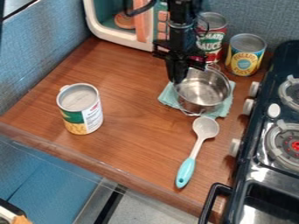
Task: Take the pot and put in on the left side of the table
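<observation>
The black gripper (181,76) hangs down from the top edge, over the upper left rim of the pot. Below and to its right is the small shiny metal pot (203,92), upright, part of its back rim hidden behind the gripper. Whether the two touch cannot be made out. Under the pot lies a light teal cloth (169,97) on the brown wooden table (131,151), toward the table's right side.
A can (80,109) stands on the table's left side. A spoon with a teal handle (186,172) lies in front of the pot. Behind are a red can (213,37), a yellow can (245,56) and a toy microwave (119,40). The stove (265,162) borders the right.
</observation>
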You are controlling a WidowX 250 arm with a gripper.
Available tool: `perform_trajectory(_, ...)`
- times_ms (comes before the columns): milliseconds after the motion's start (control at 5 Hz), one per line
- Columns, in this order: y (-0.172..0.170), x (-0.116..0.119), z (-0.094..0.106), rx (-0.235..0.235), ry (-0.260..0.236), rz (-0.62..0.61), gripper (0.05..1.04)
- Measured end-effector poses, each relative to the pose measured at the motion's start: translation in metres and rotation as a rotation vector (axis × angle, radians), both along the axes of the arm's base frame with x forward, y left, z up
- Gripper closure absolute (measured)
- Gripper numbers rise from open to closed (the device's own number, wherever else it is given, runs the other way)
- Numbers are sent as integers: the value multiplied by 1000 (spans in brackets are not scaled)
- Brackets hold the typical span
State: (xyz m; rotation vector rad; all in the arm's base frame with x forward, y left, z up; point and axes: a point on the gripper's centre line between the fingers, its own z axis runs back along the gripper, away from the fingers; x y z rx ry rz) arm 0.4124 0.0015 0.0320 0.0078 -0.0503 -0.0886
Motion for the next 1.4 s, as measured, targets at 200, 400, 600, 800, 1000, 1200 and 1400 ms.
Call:
perform_trajectory(200, 6, 12, 44, -35, -99, 18, 1022)
perform_trajectory(400, 33, 8, 73, -36, -142, 69, 1026)
perform_trajectory(600, 64, -5, 66, -30, -110, 133, 1027)
perform_trajectory(800, 102, -23, 54, 3, -62, 190, 1027)
perform_trajectory(1000, 140, -36, 53, 21, -56, 272, 1028)
perform_trajectory(1200, 173, -42, 46, 36, -49, 338, 1028)
perform_trajectory(1400, 193, -40, 37, 62, -40, 371, 1028)
